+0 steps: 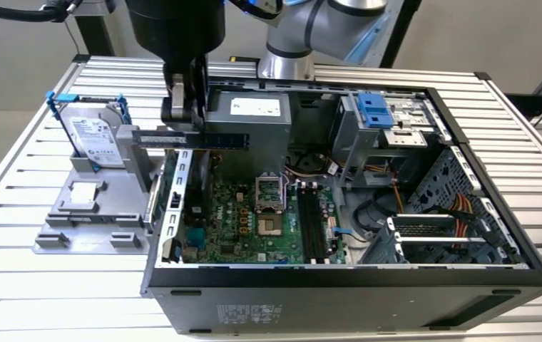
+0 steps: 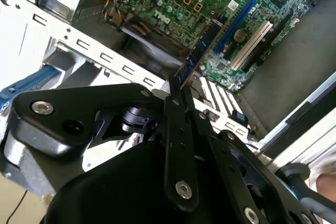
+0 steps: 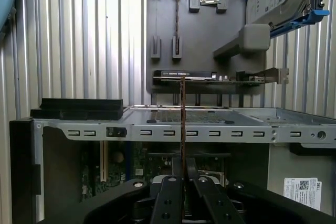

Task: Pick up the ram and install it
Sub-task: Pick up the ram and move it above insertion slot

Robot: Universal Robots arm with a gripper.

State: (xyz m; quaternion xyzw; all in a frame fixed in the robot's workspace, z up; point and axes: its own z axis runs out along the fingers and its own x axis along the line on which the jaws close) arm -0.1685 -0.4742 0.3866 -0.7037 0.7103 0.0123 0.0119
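Robot arm at work on an open computer: the end effector [image 1: 182, 125] is clamped on the ram [image 1: 219, 140], holding the thin stick level and on edge in the air above the case [image 1: 347, 285] wall on the exterior view's left, with the green motherboard [image 1: 252, 221] lying below. Just beside the case, a grey holder [image 1: 109, 239] on the slatted counter [image 1: 23, 285] carries a hard drive [image 1: 95, 135] standing upright in a blue frame. In the first wrist view an expansion card [image 3: 199, 75] stands on edge in the same holder, beyond the case wall
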